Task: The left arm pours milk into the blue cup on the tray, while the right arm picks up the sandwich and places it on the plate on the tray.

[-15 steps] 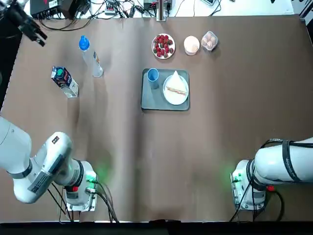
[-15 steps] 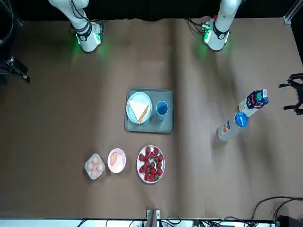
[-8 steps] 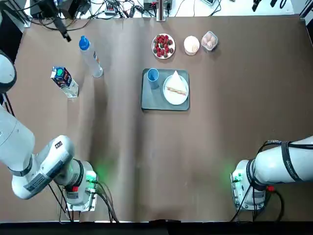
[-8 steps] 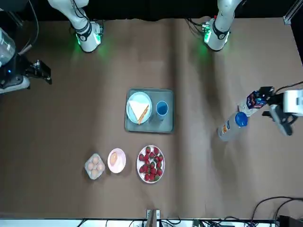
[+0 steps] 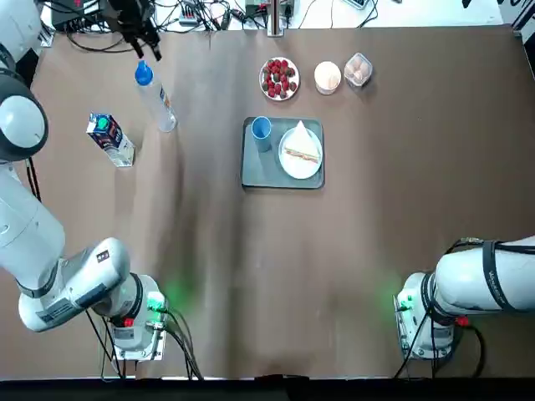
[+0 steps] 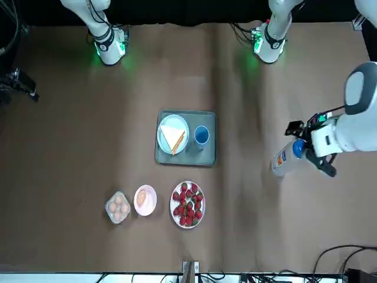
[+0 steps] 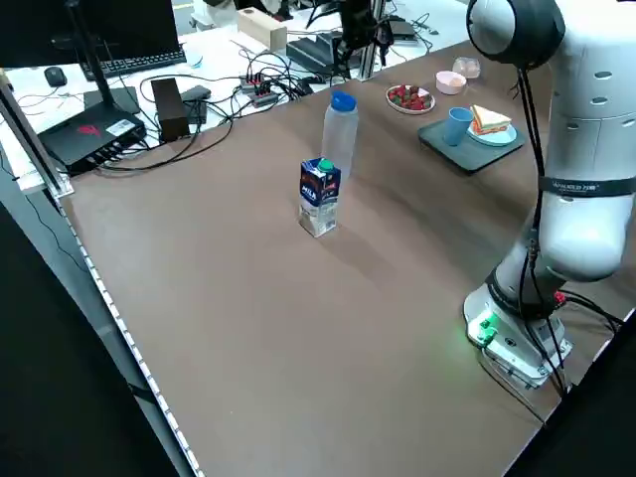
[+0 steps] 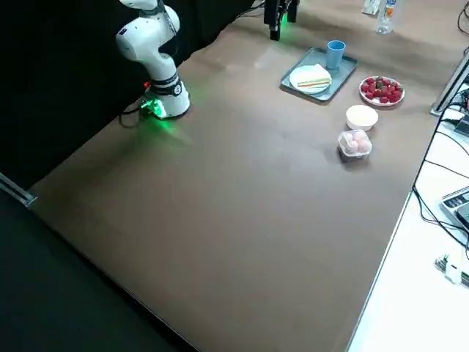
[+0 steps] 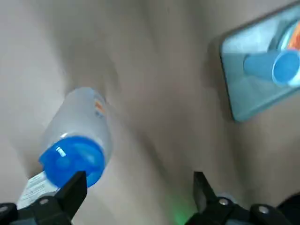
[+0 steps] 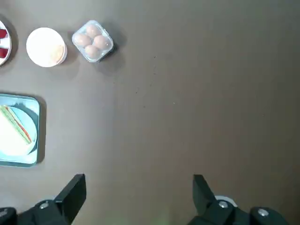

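Since earlier: left gripper (image 9: pixel 136 199) swung over bottle (image 9: pixel 75 140), fingers wide, empty. Right gripper (image 10: pixel 138 199) wide, high. Sandwich (image 5: pixel 302 154) plated; next: milk (image 5: pixel 109 139), beside fingers

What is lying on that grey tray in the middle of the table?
The tray holds a blue cup and a white plate with a sandwich on it. The cup's contents cannot be made out.

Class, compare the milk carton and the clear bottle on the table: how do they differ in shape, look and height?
The milk carton is a boxy white pack with blue and green print; the clear bottle is round and see-through. The carton has a gabled top; the bottle has a blue cap. The bottle stands taller. Both stand upright on the table, apart, untouched.
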Available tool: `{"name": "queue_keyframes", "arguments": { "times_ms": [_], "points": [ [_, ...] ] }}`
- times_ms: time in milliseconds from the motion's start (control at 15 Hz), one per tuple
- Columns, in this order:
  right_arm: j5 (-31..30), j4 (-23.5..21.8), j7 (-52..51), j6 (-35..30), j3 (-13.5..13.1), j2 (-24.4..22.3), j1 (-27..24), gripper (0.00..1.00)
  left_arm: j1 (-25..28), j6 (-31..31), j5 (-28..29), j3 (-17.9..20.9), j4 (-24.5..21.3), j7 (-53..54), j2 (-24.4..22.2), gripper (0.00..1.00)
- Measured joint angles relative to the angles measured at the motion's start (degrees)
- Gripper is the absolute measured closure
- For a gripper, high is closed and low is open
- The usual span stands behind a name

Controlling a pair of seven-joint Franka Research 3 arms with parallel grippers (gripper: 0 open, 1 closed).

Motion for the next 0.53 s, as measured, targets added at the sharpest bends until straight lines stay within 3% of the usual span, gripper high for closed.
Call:
{"name": "queue_keyframes", "arguments": {
  "times_ms": [133,267,533],
  "points": [
    [0.0,0.0,0.0,0.0,0.0,-0.4,-0.1,0.00,-2.8,1.7,0.0,0.9,0.5,-5.5,0.0,0.00],
    [0.2,-0.1,0.1,0.2,0.0,-0.5,-0.7,0.00,-8.6,2.2,0.0,6.2,1.9,-10.2,0.0,0.00],
    [1.9,-0.8,0.1,1.1,0.0,-0.7,-1.6,0.00,-28.9,2.3,-0.2,28.4,4.7,-18.7,-0.8,0.00]
  ]
}}
